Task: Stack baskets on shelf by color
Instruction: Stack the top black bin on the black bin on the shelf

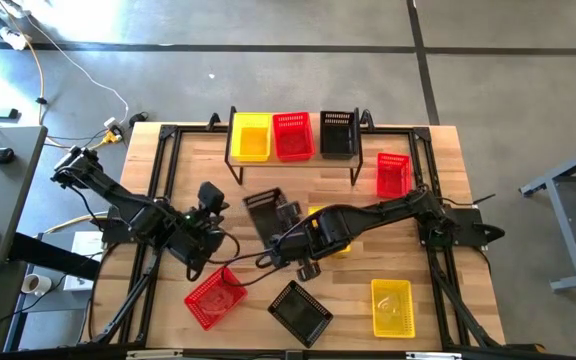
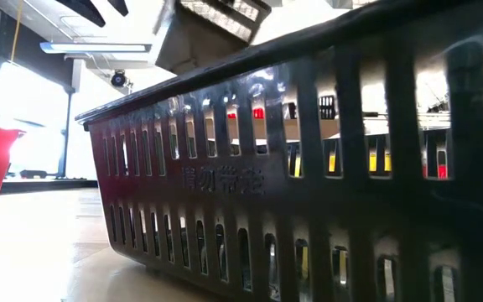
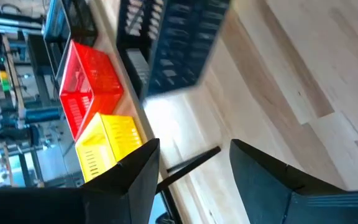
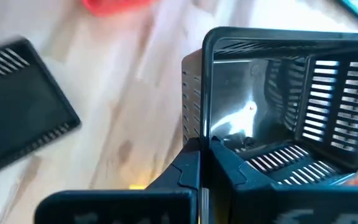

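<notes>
Aloft, right end effector (image 4: 199,158) pinches black basket (image 4: 278,106) tilted.

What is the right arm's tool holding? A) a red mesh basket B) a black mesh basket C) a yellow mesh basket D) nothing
B: in the right wrist view, the right tool is pinched shut on the wall of a black perforated plastic basket, lifted off the wooden table.
</notes>
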